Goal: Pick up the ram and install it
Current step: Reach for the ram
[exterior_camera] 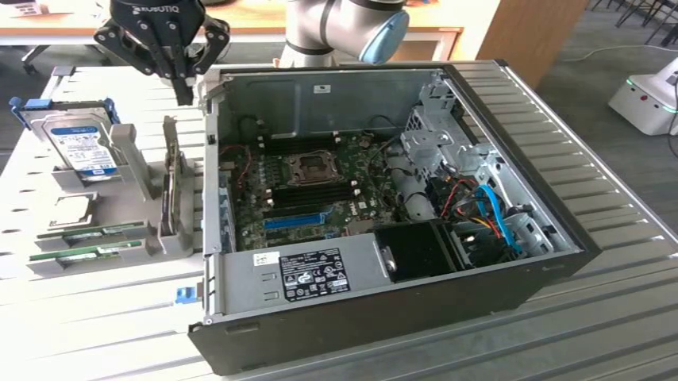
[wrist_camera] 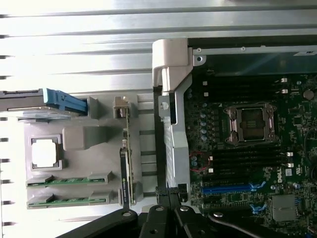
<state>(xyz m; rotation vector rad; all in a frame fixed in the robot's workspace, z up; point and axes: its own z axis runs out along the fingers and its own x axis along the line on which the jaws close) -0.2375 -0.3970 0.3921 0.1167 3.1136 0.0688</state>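
Not much progress so far, I'd say. In the exterior view the ram (exterior_camera: 104,232) is still parked in the grey holder (exterior_camera: 127,155) on the table, on the exterior view's left of the open PC case (exterior_camera: 424,309), with a second stick (exterior_camera: 90,254) just beside it. The gripper (exterior_camera: 186,94) hangs above the case's wall on the holder side, pointing straight down. Its fingers are pressed together on nothing, well apart from the sticks.

The wrist view tells the same story. Both green sticks lie side by side in the holder near the loose CPU chip (wrist_camera: 44,152). The black memory slots (wrist_camera: 247,158) beside the CPU socket (wrist_camera: 250,124) look empty to me. So the pick and the install are both left to do. The closed tips sit over the case edge, between holder and motherboard (wrist_camera: 277,99).
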